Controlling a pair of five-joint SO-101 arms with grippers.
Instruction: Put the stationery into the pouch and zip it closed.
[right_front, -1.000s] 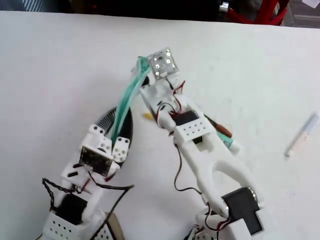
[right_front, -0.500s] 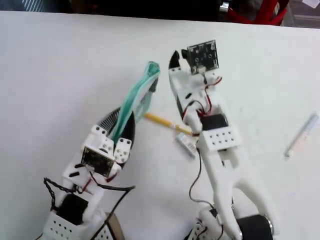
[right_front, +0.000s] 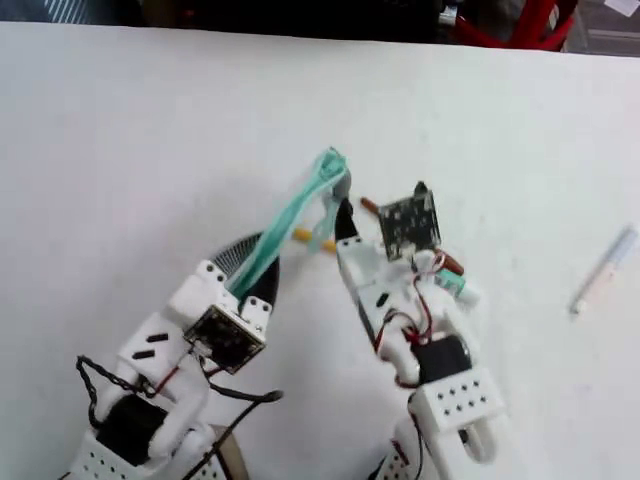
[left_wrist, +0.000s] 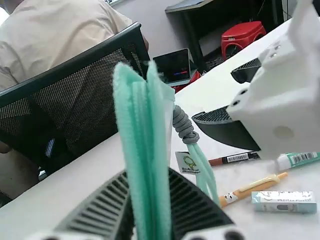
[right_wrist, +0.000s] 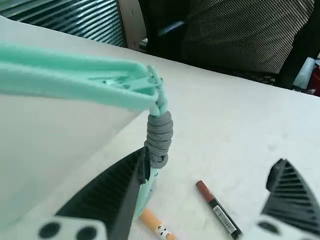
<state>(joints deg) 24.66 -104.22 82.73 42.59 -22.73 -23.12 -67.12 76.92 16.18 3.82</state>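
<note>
1. Within the last second the right end effector (right_wrist: 214, 165) has drawn back from 12 o'clock of the pouch (right_front: 290, 215). It now hangs released, jaws wide, one jaw just beside the grey zip cord (right_wrist: 160, 137).
2. The left end effector (left_wrist: 147, 187) stays clenched on the pouch, whose free end has swung toward 1 o'clock.
3. The yellow pen (right_front: 303, 236) and brown pen (right_wrist: 217, 210) lie on the counter (right_front: 120, 120) at the pouch's 4 o'clock. Another pen (right_front: 603, 270) lies far off at 3 o'clock. Nothing looks packed, so working the zip probably comes first.
</note>
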